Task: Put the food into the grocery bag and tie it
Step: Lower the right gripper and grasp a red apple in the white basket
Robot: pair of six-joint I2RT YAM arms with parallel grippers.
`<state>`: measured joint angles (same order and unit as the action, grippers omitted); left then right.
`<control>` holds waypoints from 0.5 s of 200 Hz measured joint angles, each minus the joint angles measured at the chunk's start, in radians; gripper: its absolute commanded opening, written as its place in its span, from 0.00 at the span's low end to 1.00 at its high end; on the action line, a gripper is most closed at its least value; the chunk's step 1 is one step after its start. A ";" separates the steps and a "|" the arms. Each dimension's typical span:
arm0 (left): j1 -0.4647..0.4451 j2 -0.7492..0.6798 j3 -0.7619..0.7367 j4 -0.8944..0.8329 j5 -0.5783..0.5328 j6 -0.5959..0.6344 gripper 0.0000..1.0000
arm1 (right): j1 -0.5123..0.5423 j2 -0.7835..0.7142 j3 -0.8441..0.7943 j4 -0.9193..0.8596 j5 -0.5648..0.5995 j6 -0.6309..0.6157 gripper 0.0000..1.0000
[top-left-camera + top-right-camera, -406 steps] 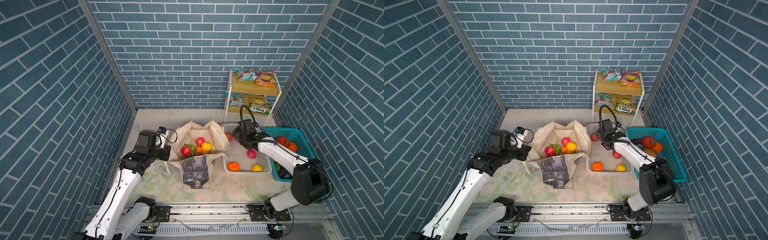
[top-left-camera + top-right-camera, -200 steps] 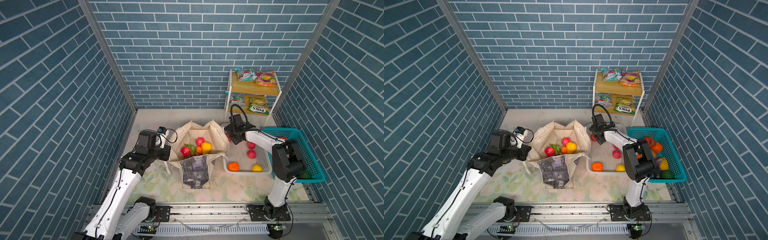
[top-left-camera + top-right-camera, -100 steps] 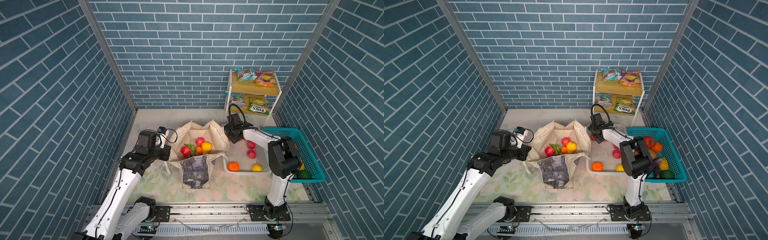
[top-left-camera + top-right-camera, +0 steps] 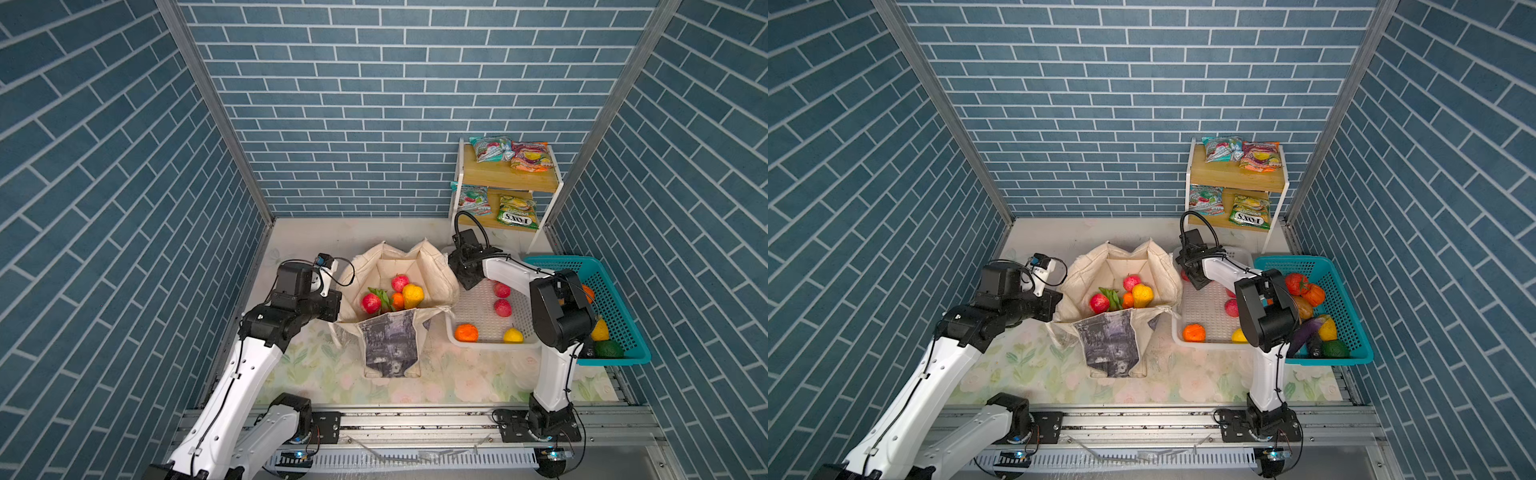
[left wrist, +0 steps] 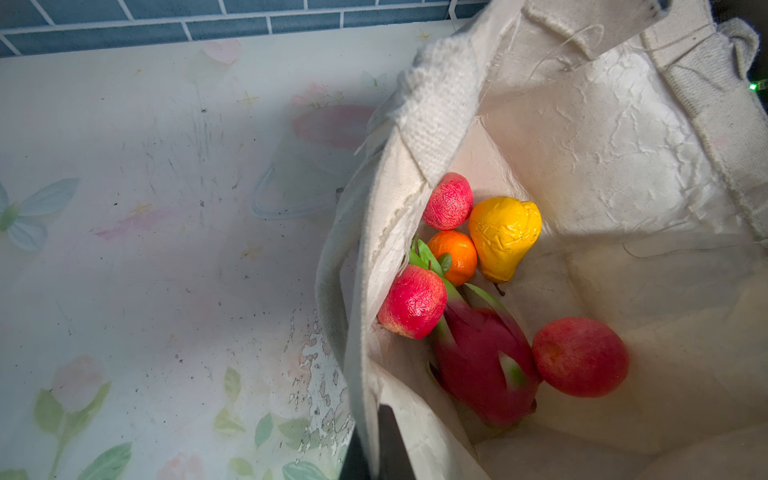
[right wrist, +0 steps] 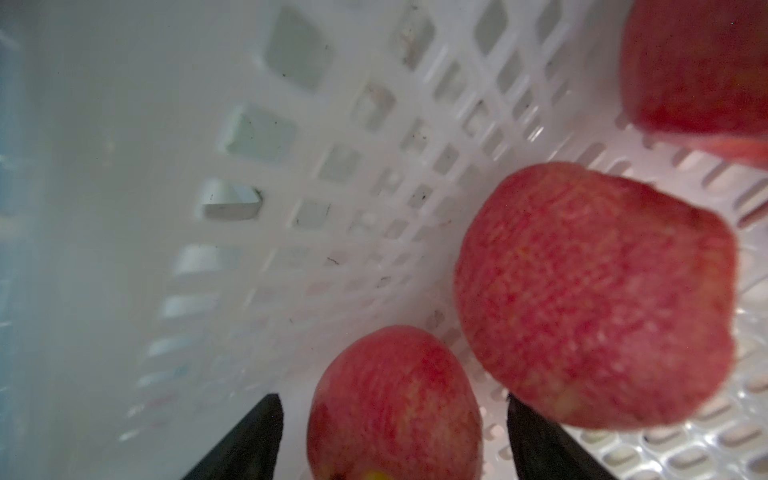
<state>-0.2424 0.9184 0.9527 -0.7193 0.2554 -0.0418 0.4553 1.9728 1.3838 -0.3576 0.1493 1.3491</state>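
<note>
The cream grocery bag (image 4: 390, 345) (image 4: 1108, 345) stands open mid-table. My left gripper (image 4: 332, 305) (image 5: 372, 449) is shut on the bag's left rim. Inside the bag lie three red apples, one of them nearest the rim (image 5: 413, 301), a dragon fruit (image 5: 482, 361), an orange (image 5: 455, 255) and a yellow pear (image 5: 505, 235). My right gripper (image 4: 1196, 280) (image 6: 390, 399) is down in the far left corner of the white basket (image 4: 490, 344). It is open, with its fingers on either side of a red apple (image 6: 395, 411) and a gap at each side. A second apple (image 6: 590, 291) lies close by.
The white basket also holds an orange (image 4: 466, 332) and a yellow fruit (image 4: 513, 334). A teal basket (image 4: 615, 307) of toy produce stands at the right. Snack packets (image 4: 511, 153) lie on a two-tier wooden shelf in the back right corner.
My right arm has swung from the middle of the white basket to its far left corner and come down around an apple. The left arm and the bag have not moved.
</note>
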 measured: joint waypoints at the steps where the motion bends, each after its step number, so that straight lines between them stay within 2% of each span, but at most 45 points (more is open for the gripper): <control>1: 0.000 0.000 0.000 0.000 0.000 0.000 0.00 | 0.000 0.000 0.000 0.000 0.000 0.000 0.84; 52: 0.000 0.000 0.000 0.000 0.000 0.000 0.00 | 0.000 0.027 0.014 -0.010 0.012 -0.001 0.78; 100: 0.000 0.000 0.000 0.000 0.000 0.000 0.00 | 0.000 0.038 0.015 -0.003 0.012 -0.006 0.63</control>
<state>-0.2424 0.9184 0.9527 -0.7193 0.2554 -0.0418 0.4549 2.0106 1.3987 -0.3607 0.1612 1.3426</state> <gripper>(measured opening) 0.055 0.663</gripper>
